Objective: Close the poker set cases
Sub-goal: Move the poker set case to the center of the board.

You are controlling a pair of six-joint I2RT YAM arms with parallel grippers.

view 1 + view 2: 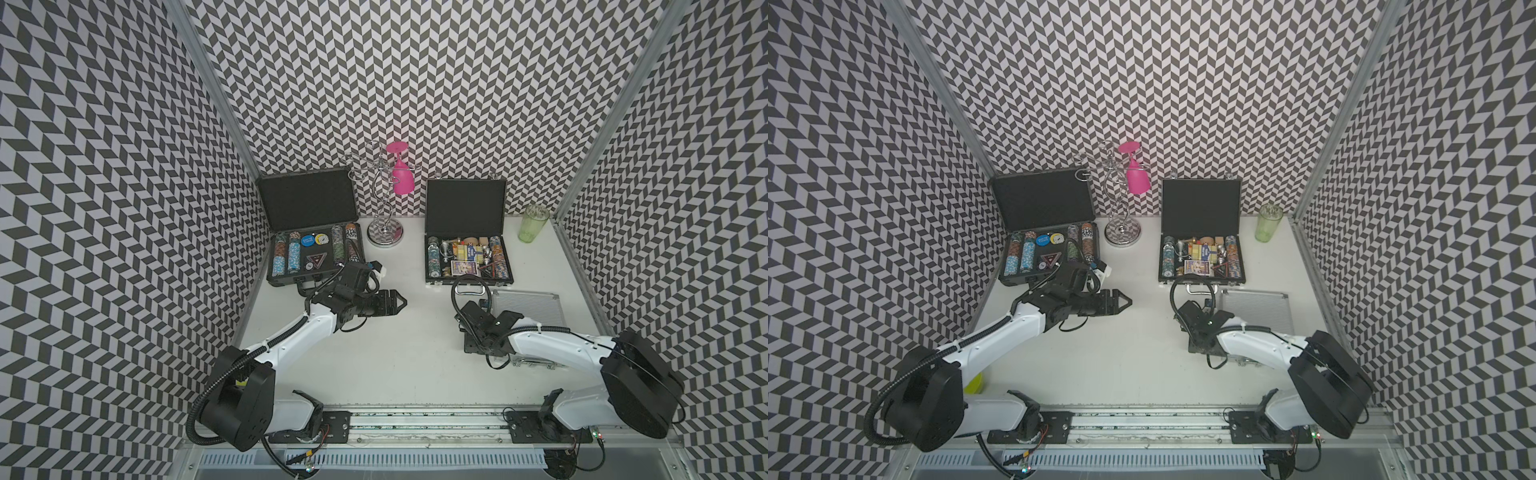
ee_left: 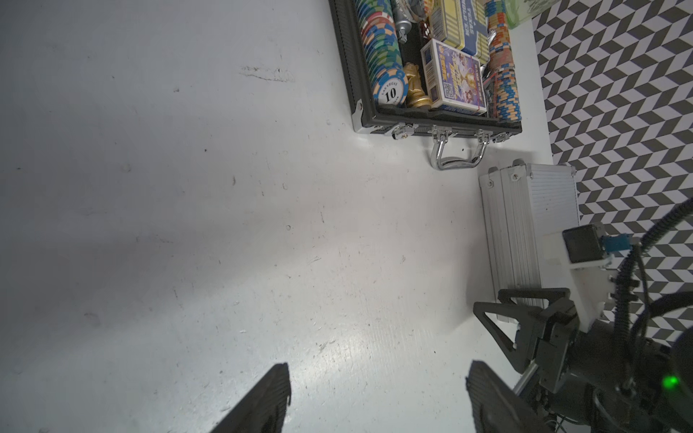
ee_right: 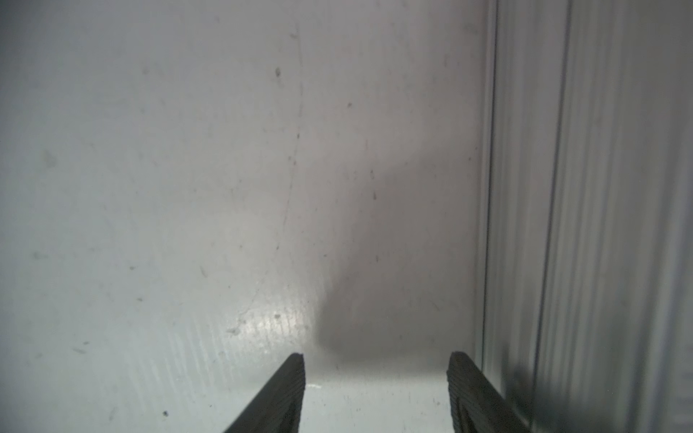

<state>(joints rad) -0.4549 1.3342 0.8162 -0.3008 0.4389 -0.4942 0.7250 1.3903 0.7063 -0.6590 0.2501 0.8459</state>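
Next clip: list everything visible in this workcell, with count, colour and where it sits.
large case: one, dark grey, back left, lid up, chips inside
flat case: one, black with silver handle, back right of centre, lid up, chips and card boxes inside
small case: one, ribbed silver, right side in front of the flat case, closed
glass rack: one, chrome, back centre between the open cases
wine glass: one, pink, hanging upside down on the rack
tumbler: one, green, back right
yellow item: one, near left, mostly hidden
table: one, white
left gripper: black fingers apart, empty, mid-table
right gripper: black fingers apart, empty, beside the small case
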